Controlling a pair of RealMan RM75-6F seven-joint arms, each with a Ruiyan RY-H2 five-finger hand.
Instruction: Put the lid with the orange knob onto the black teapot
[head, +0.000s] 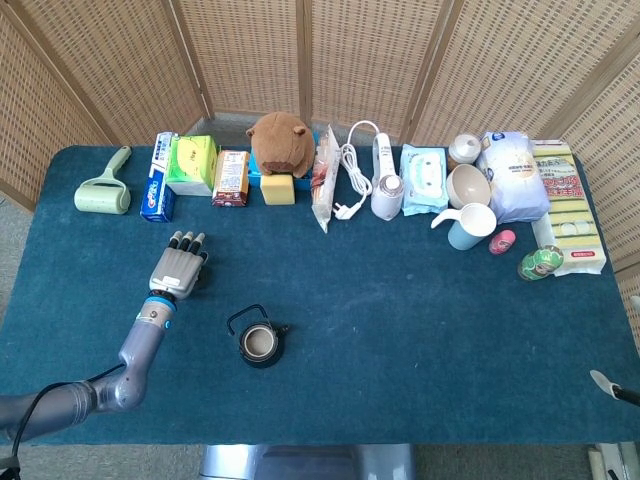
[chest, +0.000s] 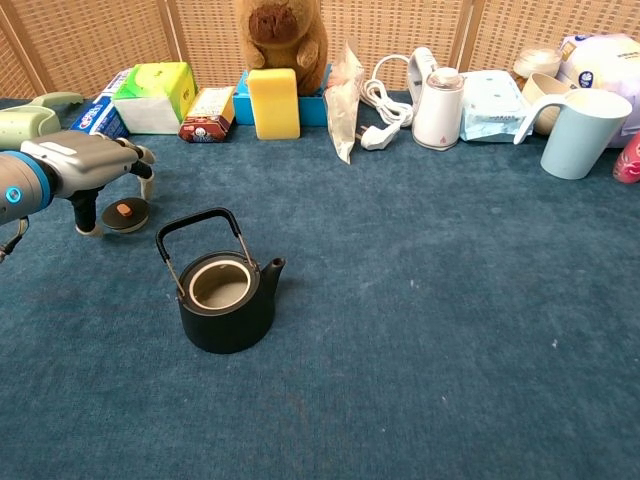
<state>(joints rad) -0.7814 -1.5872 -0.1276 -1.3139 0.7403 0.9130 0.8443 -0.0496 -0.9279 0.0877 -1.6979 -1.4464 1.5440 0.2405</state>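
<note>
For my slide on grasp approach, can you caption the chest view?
Left hand poised over the orange-knobbed lid, beside the open black teapot.

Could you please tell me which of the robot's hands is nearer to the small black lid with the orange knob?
Left. The left hand hovers directly over the small black lid with the orange knob, fingers spread around it; only a tip of the right hand is in view, at the far right edge.

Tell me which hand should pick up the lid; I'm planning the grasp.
Left. The left hand already hovers over the lid, fingers spread around it, just left of the black teapot. Of the right hand only a tip shows at the table's far right edge, well away from both.
</note>
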